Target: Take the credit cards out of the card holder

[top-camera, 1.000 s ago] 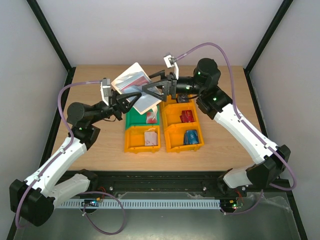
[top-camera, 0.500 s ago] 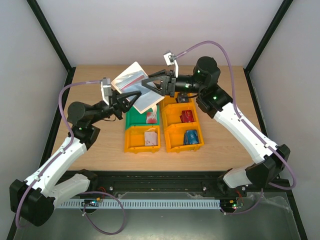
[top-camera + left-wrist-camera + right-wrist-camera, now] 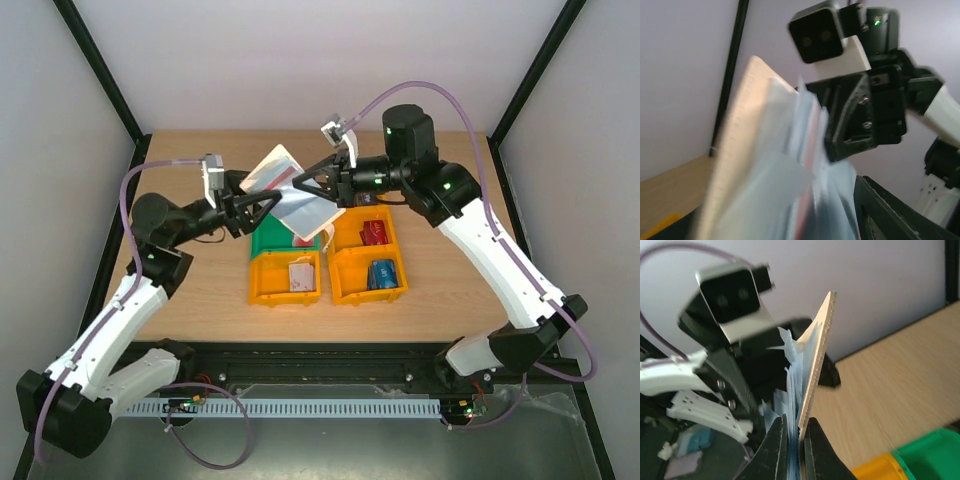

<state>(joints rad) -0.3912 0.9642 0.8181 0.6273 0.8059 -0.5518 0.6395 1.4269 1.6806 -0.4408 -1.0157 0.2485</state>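
Note:
The card holder (image 3: pixel 305 208), pale blue-white with a tan edge, hangs in the air above the green bin (image 3: pixel 266 241) between the two arms. My right gripper (image 3: pixel 302 184) is shut on its lower edge; in the right wrist view both black fingers (image 3: pixel 815 450) pinch the tan cover and pale sleeves (image 3: pixel 812 370). My left gripper (image 3: pixel 262 203) stands open beside the holder; its one visible finger (image 3: pixel 885 210) is just off the blurred holder (image 3: pixel 765 165). A pinkish card (image 3: pixel 809 160) shows between the sleeves. Loose credit cards lie in the bins: white-pink (image 3: pixel 299 275), red (image 3: pixel 375 232), blue (image 3: pixel 382 273).
Two orange bins (image 3: pixel 344 288) stand right of the green bin, and another orange bin (image 3: pixel 260 288) in front of it. Another card (image 3: pixel 303 236) lies in the green bin. Black frame posts rise at the table's back corners.
My right gripper has closed on the card holder's edge. My left gripper has let go and opened. The holder has shifted slightly right and tilted.

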